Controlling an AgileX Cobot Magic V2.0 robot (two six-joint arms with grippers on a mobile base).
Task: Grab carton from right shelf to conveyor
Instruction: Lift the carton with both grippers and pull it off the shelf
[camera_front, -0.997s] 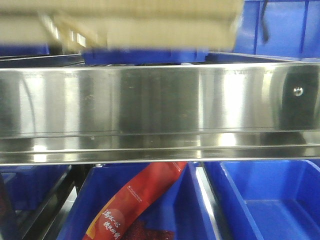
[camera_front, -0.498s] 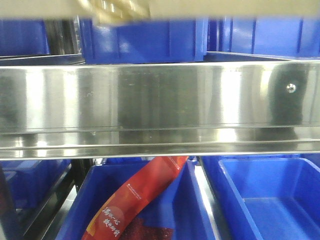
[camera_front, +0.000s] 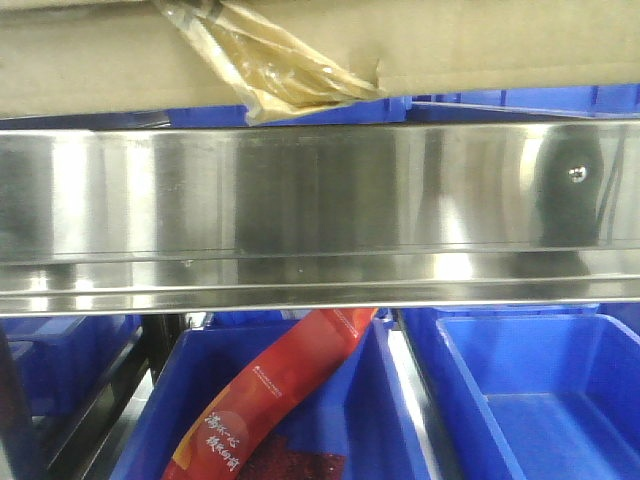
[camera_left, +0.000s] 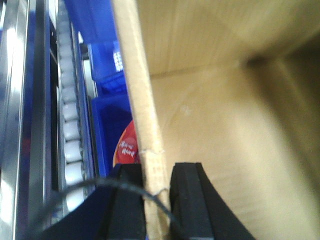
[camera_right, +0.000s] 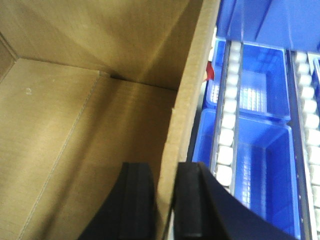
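Left pincer (camera_left: 157, 197) clamps carton (camera_left: 225, 130) wall btw its black fingers (camera_left: 189, 200) (blue bin (camera_left: 107, 120) & rollers (camera_left: 70, 135) beside it).

My front camera sits close and level against the right shelf (camera_front: 320, 200), the carton (camera_front: 100, 60) edging its top. My wrist cameras look down past the left end effector (camera_left: 156, 175) and right end effector (camera_right: 165, 172) along opposite carton walls. All three share the carton and blue bins (camera_front: 530, 400).

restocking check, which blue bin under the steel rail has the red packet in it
The centre bin, with the red packet leaning across it. The right bin shows only bare blue floor.
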